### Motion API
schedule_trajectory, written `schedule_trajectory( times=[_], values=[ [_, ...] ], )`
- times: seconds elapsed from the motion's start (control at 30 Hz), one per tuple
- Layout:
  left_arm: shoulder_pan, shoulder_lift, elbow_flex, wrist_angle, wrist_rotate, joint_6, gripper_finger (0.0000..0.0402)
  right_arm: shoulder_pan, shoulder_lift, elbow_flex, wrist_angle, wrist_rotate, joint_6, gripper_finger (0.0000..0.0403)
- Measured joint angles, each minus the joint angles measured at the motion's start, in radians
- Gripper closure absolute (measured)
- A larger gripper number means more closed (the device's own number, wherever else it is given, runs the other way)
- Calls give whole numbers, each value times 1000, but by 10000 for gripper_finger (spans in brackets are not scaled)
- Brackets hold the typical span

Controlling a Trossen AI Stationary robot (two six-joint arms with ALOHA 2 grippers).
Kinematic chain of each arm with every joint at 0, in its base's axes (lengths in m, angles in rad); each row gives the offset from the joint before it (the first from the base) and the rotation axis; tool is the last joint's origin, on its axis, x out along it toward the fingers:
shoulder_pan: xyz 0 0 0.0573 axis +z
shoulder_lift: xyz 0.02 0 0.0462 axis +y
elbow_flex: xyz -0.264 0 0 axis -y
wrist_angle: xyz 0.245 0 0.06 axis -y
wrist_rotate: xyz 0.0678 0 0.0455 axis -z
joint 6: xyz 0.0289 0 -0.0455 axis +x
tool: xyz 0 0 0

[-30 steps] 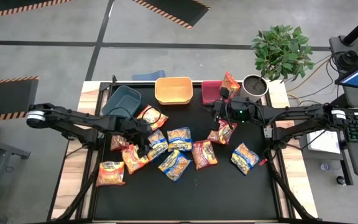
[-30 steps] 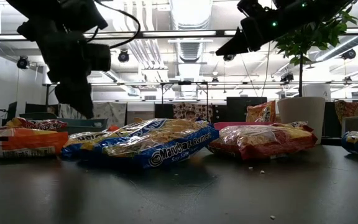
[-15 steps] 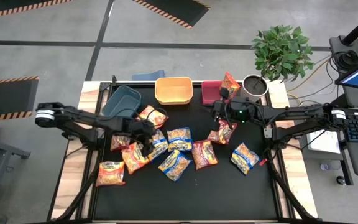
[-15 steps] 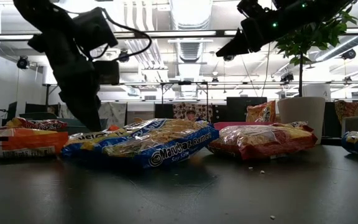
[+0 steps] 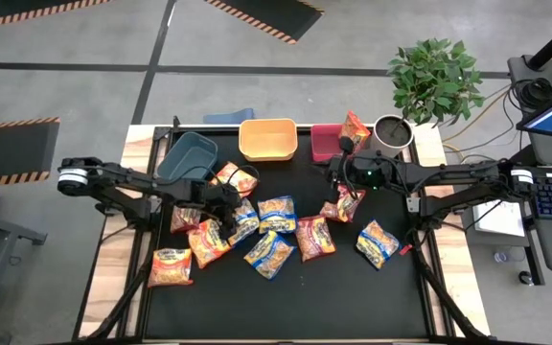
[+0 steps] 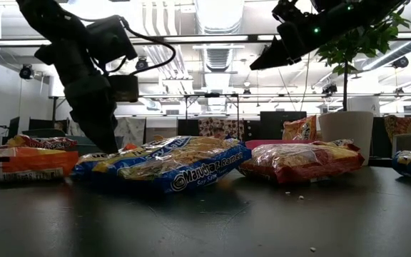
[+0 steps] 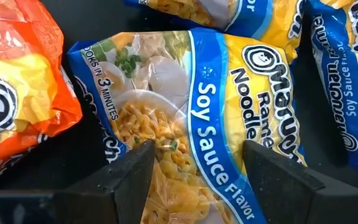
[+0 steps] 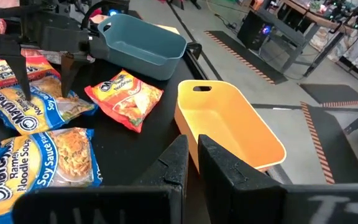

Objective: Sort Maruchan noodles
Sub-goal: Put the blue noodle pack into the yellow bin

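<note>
My left tool (image 5: 226, 218) stands wide open, its two dark fingers (image 7: 126, 177) straddling a blue-trimmed soy sauce packet (image 7: 197, 124) that lies flat on the black tabletop (image 5: 353, 287) directly beneath it; I cannot tell whether the fingertips touch the wrapper. Just to one side of that packet lies an orange-trimmed packet (image 7: 14, 93), and on the other side more blue-trimmed ones (image 7: 340, 81) crowd close. The rest of the Maruchan noodles (image 5: 278, 216) spread outward from the tool across the tabletop's middle, with one more packet (image 5: 172, 265) nearer the front edge. Beyond the tool sits the blue bin (image 5: 188, 155), with the yellow bin (image 5: 267, 139) and red bin (image 5: 326, 142) further along the back edge. My right tool (image 5: 335, 171) hangs above the tabletop, well apart from the left one, near the red bin, its fingers (image 8: 179, 163) pinched nearly together on nothing.
</note>
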Motion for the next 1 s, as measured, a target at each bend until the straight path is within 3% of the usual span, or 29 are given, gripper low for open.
schedule_trajectory(
  times=[0.13, 0.23, 0.6, 0.8, 1.0],
  values=[
    [0, -2, -16, 18, 0, -6, 178, 0, 0, 0, -3, 0, 0, 376],
    [0, -2, -24, 24, 3, -12, 205, 0, 0, 0, -3, 0, 0, 376],
    [-1, -13, -21, 31, 2, 44, 382, 0, 0, 0, -1, 0, 1, 376],
    [-5, -50, -7, 23, -2, 117, 390, 0, 0, 0, -1, 0, 0, 376],
    [-5, -181, 10, 99, -2, 220, 394, 0, 0, 0, -1, 0, 0, 376]
  ],
)
